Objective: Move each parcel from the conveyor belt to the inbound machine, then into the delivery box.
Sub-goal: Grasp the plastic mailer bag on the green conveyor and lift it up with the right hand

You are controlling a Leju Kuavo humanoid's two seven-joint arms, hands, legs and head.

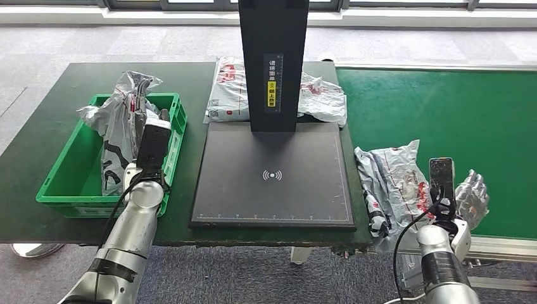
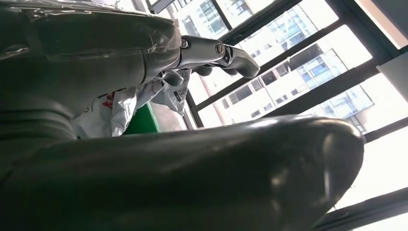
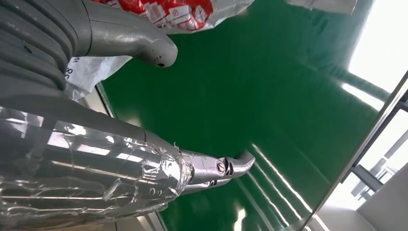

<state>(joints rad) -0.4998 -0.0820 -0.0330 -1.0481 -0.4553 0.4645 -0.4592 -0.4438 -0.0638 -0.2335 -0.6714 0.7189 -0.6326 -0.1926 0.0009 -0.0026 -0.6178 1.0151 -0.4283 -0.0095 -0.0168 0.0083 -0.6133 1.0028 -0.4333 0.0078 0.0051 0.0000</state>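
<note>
Crinkled poly-mailer parcel (image 1: 391, 185) on the green conveyor belt (image 1: 456, 120), just beside the right hand (image 1: 472, 196), fingers apart and empty. Probably light, limp, slick; best bunched mid-body. Left hand (image 2: 211, 53) at the green delivery box (image 1: 66, 190), near another bagged parcel (image 1: 123, 126); grip cannot be told.

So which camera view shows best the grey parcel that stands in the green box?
The head view: the parcel in the green box shows almost whole there, crumpled and upright, above the box's rim. The left wrist view gives just a strip of it behind the left hand. The right wrist view faces the belt.
</note>
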